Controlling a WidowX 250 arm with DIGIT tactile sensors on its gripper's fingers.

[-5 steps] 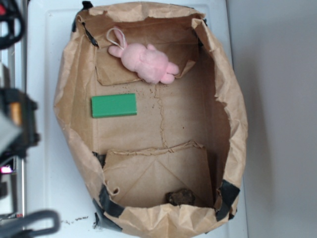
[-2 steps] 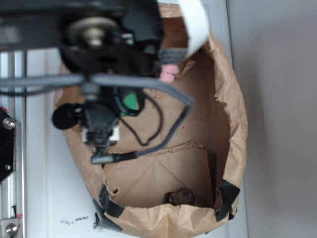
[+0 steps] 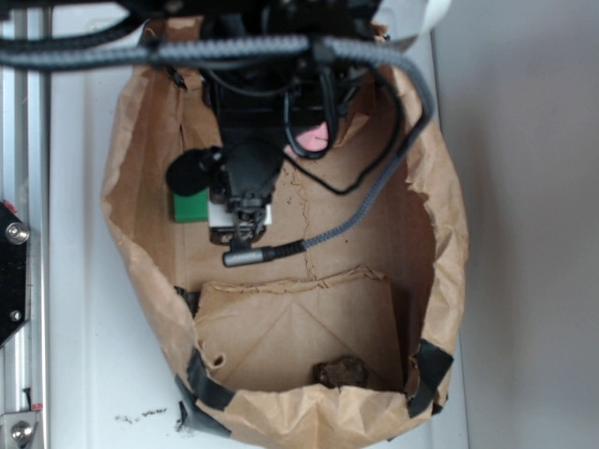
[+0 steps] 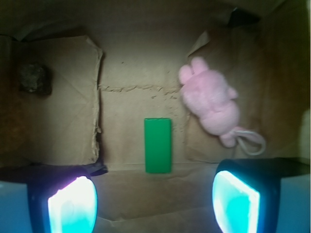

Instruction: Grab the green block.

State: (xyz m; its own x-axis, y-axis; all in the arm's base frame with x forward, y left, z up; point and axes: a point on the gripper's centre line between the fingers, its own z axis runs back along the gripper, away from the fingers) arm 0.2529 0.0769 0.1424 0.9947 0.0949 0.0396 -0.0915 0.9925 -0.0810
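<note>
Green block (image 4: pixel 158 145) lying untouched between the wide-open gripper (image 4: pixel 153 201) fingers, approach step in hand, calling next for descent and closing.

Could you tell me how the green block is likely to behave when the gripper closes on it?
The green block looks like a rigid, sharp-edged slab, so it probably won't deform. Lying flat on the paper bag, it shouldn't roll or tip. Its smooth faces might slide between the open gripper pads.
</note>
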